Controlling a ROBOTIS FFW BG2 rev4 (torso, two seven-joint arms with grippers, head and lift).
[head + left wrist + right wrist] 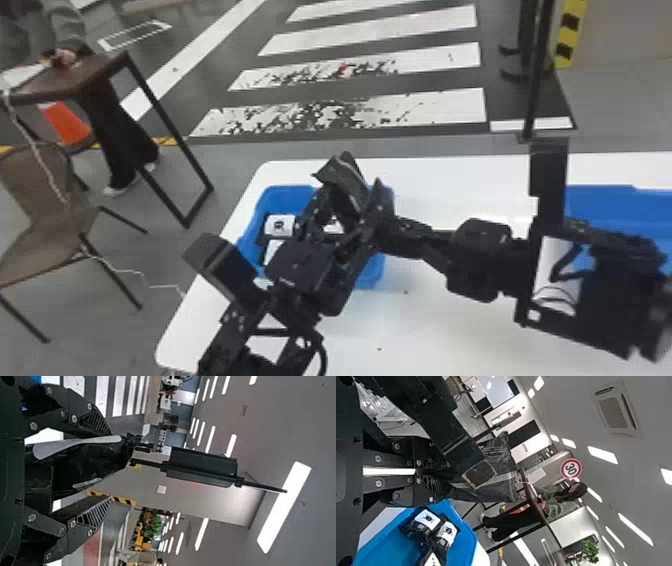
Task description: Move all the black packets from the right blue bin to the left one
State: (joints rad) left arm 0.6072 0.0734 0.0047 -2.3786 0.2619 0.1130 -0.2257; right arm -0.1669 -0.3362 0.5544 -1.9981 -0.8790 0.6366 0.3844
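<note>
Head view: looks like a handover above the left blue bin (276, 194), black packet (345, 175) pinched between right gripper's (450, 473) closed jaws and straddled by left gripper's (109, 460) wide-parted ones, and probably calls for clamping left before releasing right.

Two black arms meet over the left blue bin (287, 192) on a white table (450, 325). A black packet (342, 180) is up between the spread fingers of the left gripper (350, 195), and the right gripper (392, 227) seems to pinch it. Black packets with white patches (280, 225) lie in that bin. The right blue bin (610, 200) is partly behind the right arm. A brown chair (45, 200) stands on the floor
</note>
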